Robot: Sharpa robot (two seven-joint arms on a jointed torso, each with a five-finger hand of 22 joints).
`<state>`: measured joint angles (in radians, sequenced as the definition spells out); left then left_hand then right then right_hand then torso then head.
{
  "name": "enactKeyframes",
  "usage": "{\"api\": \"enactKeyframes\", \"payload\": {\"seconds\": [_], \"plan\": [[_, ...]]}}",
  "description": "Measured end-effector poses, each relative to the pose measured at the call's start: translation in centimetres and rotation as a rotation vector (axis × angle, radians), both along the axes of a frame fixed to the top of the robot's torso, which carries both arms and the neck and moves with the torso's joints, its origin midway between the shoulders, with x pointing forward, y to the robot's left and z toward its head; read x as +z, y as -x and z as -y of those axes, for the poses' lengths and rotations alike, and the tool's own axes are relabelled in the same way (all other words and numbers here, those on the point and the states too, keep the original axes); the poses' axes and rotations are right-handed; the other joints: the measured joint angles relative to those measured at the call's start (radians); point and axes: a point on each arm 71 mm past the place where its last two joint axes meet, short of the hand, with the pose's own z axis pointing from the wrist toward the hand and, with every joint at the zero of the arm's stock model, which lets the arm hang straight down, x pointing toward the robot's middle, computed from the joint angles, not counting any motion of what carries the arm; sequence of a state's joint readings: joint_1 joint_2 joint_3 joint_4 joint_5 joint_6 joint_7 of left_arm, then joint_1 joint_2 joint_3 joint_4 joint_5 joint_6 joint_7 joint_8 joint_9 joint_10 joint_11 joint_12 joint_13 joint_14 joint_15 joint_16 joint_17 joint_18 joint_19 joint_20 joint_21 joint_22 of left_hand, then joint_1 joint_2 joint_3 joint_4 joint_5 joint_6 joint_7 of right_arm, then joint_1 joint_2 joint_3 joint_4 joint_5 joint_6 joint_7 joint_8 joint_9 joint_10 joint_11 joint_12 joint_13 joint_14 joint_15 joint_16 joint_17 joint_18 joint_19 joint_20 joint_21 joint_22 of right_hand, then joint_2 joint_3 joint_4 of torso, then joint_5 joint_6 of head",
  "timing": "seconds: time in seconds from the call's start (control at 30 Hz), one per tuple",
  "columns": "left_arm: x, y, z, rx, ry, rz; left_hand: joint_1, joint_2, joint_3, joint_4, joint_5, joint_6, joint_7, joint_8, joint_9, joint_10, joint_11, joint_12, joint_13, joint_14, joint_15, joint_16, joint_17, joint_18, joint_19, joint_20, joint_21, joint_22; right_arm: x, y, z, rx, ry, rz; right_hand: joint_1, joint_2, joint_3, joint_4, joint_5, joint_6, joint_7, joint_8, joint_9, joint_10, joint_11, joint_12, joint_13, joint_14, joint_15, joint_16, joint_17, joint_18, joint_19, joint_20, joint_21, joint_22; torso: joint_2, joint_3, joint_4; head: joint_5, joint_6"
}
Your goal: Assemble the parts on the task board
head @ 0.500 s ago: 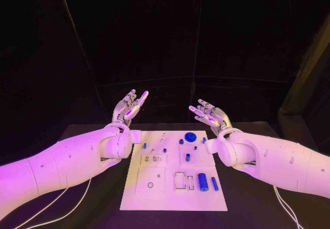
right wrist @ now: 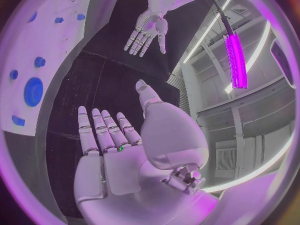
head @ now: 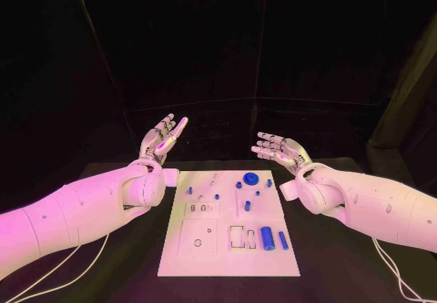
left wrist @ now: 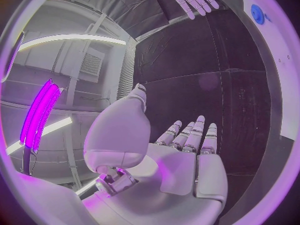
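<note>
**A:** On the near half of the task board (head: 182, 262), what lies ready to pick?

**B:** A thick blue cylinder (head: 268, 238) lies on its side toward the right edge, with a slimmer blue pin (head: 283, 239) just beside it on the right. Left of them are pale rectangular slots (head: 243, 237), and further left a small ring-shaped hole (head: 199, 243).

**A:** And further back?

**B:** Several small blue pegs (head: 247, 205) are scattered around the middle, then a round blue disc (head: 251, 178) near the far edge. The board itself sits in the middle of the black table (head: 109, 278).

**A:** Where are the hands?

**B:** Both are raised beyond the far edge of the board, well apart from every part. The left hand (head: 162, 140) has its fingers extended and holds nothing; the right hand (head: 276, 149) is spread, palm facing inward, also holding nothing.

**A:** So how should the first step go?

**B:** I judge nothing is assembled yet by these hands. The right hand is closer to the cylinder's side, so it should turn palm down, descend over the cylinder, and pinch it across its width, not its ends, so it can be stood upright. The pin lies close; fingers should come in without knocking it.

**A:** Any labels or writing?

**B:** None I can read; any board markings are too small to tell.
</note>
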<state>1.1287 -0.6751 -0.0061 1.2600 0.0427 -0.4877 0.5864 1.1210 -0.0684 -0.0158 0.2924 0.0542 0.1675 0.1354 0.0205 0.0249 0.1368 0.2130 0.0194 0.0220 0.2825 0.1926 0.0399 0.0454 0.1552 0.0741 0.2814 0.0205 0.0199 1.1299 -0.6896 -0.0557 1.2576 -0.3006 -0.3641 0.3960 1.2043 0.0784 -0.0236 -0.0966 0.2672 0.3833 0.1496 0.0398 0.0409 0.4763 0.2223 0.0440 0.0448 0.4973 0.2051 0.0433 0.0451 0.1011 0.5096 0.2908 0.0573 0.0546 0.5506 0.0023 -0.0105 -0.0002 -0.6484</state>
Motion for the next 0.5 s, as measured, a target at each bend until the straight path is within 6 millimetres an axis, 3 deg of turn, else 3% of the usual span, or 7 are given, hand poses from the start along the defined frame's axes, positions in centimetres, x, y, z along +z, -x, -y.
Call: {"api": "enactKeyframes", "payload": {"seconds": [0.07,0.17,0.27,0.33,0.43,0.5], "plan": [[0.1,0.1,0.3,-0.013,0.007,0.001,0.006,0.006,0.003,-0.003,0.000,0.016,-0.002,0.004,0.001,0.019,0.004,0.002,0.002,0.026,0.004,0.010,0.004,0.000,0.005,0.004,0.005,0.002,0.1,0.1,0.0,0.013,0.014,0.014,0.011,0.000,-0.002,-0.006,0.000,0.034,0.003,0.000,0.002,0.042,-0.001,0.002,0.002,0.040,-0.001,0.000,0.002,0.016,0.024,0.000,0.006,0.002,0.002,-0.0003,-0.0003,-0.001,-0.001],[0.2,0.3,0.3,-0.023,0.012,0.005,0.023,0.015,0.006,-0.006,0.000,0.037,0.002,0.004,0.003,0.058,0.015,0.007,0.006,0.082,0.016,0.026,0.013,0.000,0.037,0.008,0.019,0.010,0.2,0.1,0.3,0.022,0.033,0.033,0.023,0.001,-0.002,-0.017,0.000,0.084,0.007,0.006,0.005,0.106,-0.001,0.003,0.005,0.091,-0.003,0.004,0.003,0.016,0.057,0.000,0.007,0.004,0.006,-0.0012,0.0005,-0.004,0.001],[0.3,0.5,0.0,-0.027,0.015,0.009,0.032,0.023,0.006,-0.006,0.000,0.059,0.002,0.011,0.006,0.110,0.020,0.017,0.011,0.116,0.022,0.037,0.017,0.000,0.052,0.009,0.026,0.014,0.4,0.0,0.9,0.022,0.051,0.048,0.034,0.002,-0.001,-0.026,0.000,0.127,0.010,0.006,0.007,0.161,-0.001,0.007,0.008,0.135,-0.003,0.004,0.006,0.032,0.089,0.000,0.013,0.006,0.012,-0.0020,0.0028,-0.007,0.002],[0.4,0.7,-0.2,-0.030,0.017,0.012,0.038,0.029,0.007,-0.007,0.000,0.077,0.003,0.011,0.008,0.151,0.027,0.024,0.016,0.153,0.030,0.050,0.022,0.000,0.068,0.009,0.034,0.017,0.7,-0.1,1.0,0.026,0.063,0.064,0.044,0.003,0.000,-0.036,0.000,0.161,0.013,0.007,0.009,0.206,0.000,0.011,0.010,0.177,-0.003,0.010,0.008,0.032,0.117,0.000,0.017,0.009,0.017,-0.0032,0.0042,-0.008,0.004],[0.5,0.9,-0.4,-0.039,0.021,0.015,0.056,0.046,0.009,-0.010,0.000,0.122,0.007,0.021,0.013,0.235,0.042,0.047,0.024,0.238,0.052,0.080,0.034,-0.031,0.108,0.012,0.054,0.026,1.2,-0.2,1.1,0.036,0.090,0.092,0.065,0.008,0.004,-0.048,0.000,0.226,0.021,0.015,0.013,0.282,-0.003,0.018,0.014,0.252,-0.007,0.018,0.012,0.047,0.162,0.001,0.031,0.013,0.024,-0.0043,0.0062,-0.009,0.006],[0.7,1.2,-0.5,-0.044,0.024,0.016,0.078,0.054,0.007,-0.029,0.000,0.187,0.011,0.040,0.020,0.353,0.057,0.084,0.036,0.337,0.056,0.119,0.048,-0.032,0.183,0.012,0.088,0.043,1.6,-0.4,1.1,0.045,0.116,0.116,0.078,0.013,0.010,-0.058,0.000,0.290,0.029,0.025,0.017,0.337,-0.009,0.027,0.015,0.307,-0.014,0.027,0.014,0.047,0.196,0.000,0.042,0.016,0.030,-0.0050,0.0073,-0.009,0.010]]}}
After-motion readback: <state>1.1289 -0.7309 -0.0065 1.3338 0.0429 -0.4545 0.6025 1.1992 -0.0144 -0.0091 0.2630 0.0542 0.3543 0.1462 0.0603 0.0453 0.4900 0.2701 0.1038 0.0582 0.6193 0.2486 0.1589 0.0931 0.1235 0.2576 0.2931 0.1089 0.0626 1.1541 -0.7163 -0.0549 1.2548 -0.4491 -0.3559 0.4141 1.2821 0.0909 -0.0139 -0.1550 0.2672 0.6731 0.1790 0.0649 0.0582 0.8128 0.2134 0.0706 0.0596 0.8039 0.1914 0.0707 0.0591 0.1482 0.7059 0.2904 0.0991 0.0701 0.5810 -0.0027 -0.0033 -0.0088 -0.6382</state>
